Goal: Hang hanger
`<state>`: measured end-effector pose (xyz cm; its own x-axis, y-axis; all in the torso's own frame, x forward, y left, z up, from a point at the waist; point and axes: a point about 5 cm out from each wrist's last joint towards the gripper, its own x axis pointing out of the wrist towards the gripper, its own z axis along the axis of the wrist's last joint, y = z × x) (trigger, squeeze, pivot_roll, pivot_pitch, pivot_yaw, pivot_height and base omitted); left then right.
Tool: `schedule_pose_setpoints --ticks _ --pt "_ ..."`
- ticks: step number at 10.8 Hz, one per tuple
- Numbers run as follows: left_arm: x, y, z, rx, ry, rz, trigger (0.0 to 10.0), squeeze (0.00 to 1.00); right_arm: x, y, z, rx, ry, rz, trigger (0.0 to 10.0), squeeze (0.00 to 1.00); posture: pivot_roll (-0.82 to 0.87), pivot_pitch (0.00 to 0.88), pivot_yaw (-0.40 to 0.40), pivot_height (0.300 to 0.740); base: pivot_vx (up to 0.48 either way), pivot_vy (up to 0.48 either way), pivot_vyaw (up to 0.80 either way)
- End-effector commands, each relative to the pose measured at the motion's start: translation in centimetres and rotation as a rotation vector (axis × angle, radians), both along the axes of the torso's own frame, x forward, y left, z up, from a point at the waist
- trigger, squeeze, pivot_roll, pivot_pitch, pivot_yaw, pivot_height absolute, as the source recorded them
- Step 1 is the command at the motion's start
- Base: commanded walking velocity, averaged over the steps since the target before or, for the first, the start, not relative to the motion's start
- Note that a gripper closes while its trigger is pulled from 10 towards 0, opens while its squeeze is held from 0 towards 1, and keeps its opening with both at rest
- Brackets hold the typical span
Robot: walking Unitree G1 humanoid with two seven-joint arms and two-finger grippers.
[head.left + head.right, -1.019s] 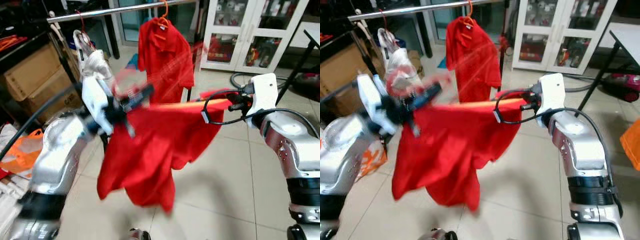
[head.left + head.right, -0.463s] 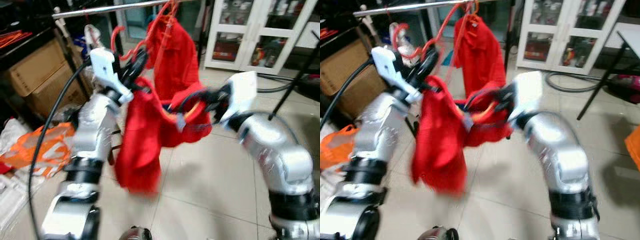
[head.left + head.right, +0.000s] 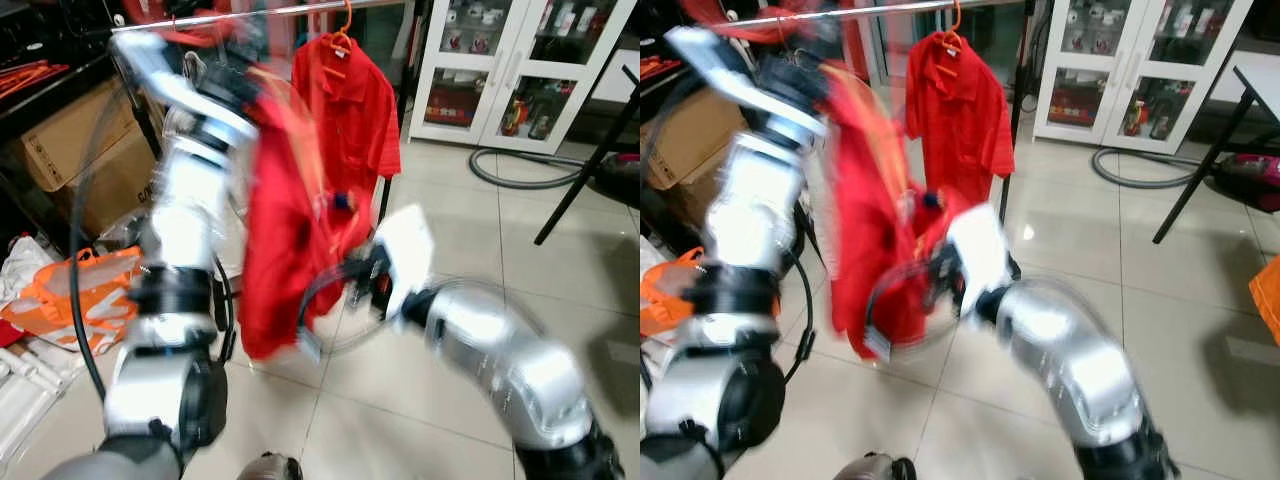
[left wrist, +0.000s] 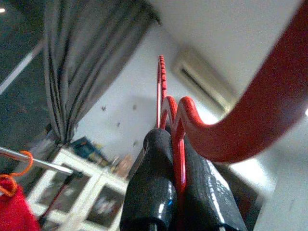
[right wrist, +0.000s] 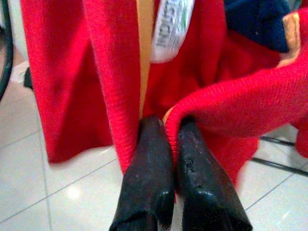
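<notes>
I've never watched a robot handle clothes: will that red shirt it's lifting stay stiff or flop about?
Probably floppy: the red shirt hangs in loose folds below the left gripper, which pinches its red hanger. Likely light, since just two pinches carry it. The knit bunches around the right gripper, so it may swing or slip.

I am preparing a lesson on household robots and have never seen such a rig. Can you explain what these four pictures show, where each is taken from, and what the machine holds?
This is a humanoid robot with two silver arms, each ending in a hand of two black fingers. The two wide pictures come from cameras in its head, looking forward and down. The other two come from cameras on its wrists. The left hand, raised toward the metal rail, is shut on the body of a red hanger. A red shirt hangs from it. The right hand, lower down, pinches the shirt's fabric. Another red shirt already hangs on the rail. The arms are blurred.
</notes>
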<state>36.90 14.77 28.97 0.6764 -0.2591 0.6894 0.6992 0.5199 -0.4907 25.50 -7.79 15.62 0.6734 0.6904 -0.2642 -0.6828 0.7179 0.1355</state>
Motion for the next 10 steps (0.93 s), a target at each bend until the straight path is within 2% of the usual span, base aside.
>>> schedule_pose_setpoints --ticks 1,3,5,6,7,8,10 --pt "-0.1 0.8 1.9 -0.101 -0.049 -0.028 10.0 0.0 -0.3 0.0 -0.1 -0.018 0.006 0.012 0.0 0.0 -0.07 0.016 0.064 0.74 0.0 0.0 0.0" --pt "-0.2 1.4 2.1 -0.278 -0.006 -0.207 10.0 0.0 -0.7 -0.7 -0.9 -0.044 0.039 0.003 0.0 0.0 -0.06 0.013 0.066 0.74 0.0 0.0 0.0" --pt "-0.2 1.6 1.9 -0.37 0.055 -0.31 10.0 0.0 -0.6 -2.1 -1.8 -0.103 0.052 -0.023 0.0 0.0 -0.06 0.015 0.068 0.74 0.0 0.0 0.0" --pt "0.2 2.2 1.7 -0.411 0.079 -0.259 10.0 0.0 -0.6 -2.3 -1.8 -0.119 0.044 -0.016 0.0 0.0 -0.06 0.015 0.068 0.74 0.0 0.0 0.0" --pt "0.6 2.8 1.5 -0.411 0.101 -0.181 10.0 0.0 -0.8 -2.2 -1.6 -0.114 0.041 -0.003 0.0 0.0 -0.06 0.017 0.068 0.74 0.0 0.0 0.0" --pt "1.2 3.6 1.0 -0.413 0.148 -0.05 10.0 0.0 -1.1 -2.2 -1.9 -0.128 0.047 0.017 0.0 0.0 -0.06 0.017 0.068 0.74 0.0 0.0 0.0" --pt "1.5 5.5 0.9 -0.407 0.154 0.12 10.0 0.0 -1.7 -3.1 -2.6 -0.165 0.072 0.023 0.0 0.0 -0.07 0.022 0.069 0.74 0.0 0.0 0.0"
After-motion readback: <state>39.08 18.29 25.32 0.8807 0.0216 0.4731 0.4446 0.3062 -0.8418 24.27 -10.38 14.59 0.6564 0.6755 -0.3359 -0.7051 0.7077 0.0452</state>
